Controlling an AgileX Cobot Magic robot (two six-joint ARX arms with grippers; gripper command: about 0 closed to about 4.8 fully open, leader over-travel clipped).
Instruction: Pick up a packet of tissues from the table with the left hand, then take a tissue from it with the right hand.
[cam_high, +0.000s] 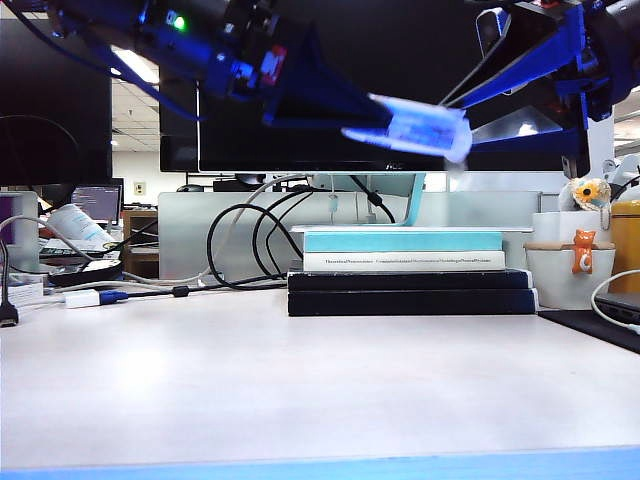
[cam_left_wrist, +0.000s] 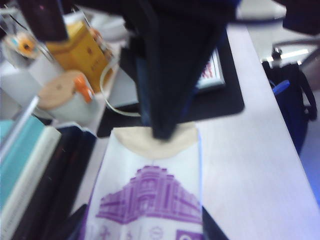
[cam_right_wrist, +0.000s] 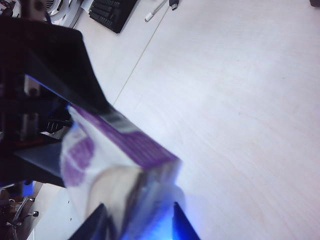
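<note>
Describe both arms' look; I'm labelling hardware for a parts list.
Left arm: black casing, a green light, a red patch, and a dark wedge-shaped left gripper. Right arm: blue-and-black frame with thin dark cables, ending in the blue pointed right gripper.

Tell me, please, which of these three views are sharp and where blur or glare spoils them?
Exterior view: stacked books sharp, the raised packet of tissues overexposed between left gripper and right gripper. Left wrist view: soft throughout, the right gripper smeared. Right wrist view: table clear, the packet blurred.
</note>
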